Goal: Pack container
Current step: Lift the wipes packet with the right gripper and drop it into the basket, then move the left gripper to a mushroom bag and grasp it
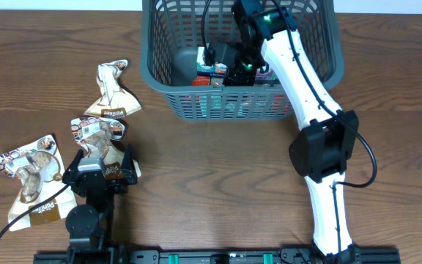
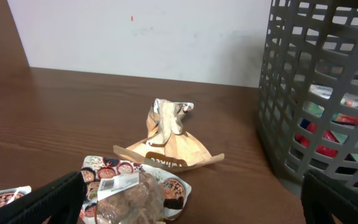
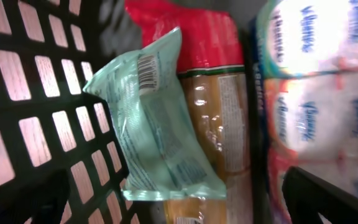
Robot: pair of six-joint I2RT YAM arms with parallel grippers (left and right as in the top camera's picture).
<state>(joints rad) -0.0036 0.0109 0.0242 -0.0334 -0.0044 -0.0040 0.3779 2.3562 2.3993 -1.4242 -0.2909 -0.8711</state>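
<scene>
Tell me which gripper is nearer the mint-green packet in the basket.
Right. The right gripper is inside the container, close over the mint-green packet; the left gripper is outside it, above a snack packet.

Container (image 1: 218, 103) far rim cropped (overhead); teal packet (image 3: 154, 130) print unreadable.

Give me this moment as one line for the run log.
right gripper: open, inside mesh basket, over mint packet | left gripper: open, above snack pouch on table
</scene>
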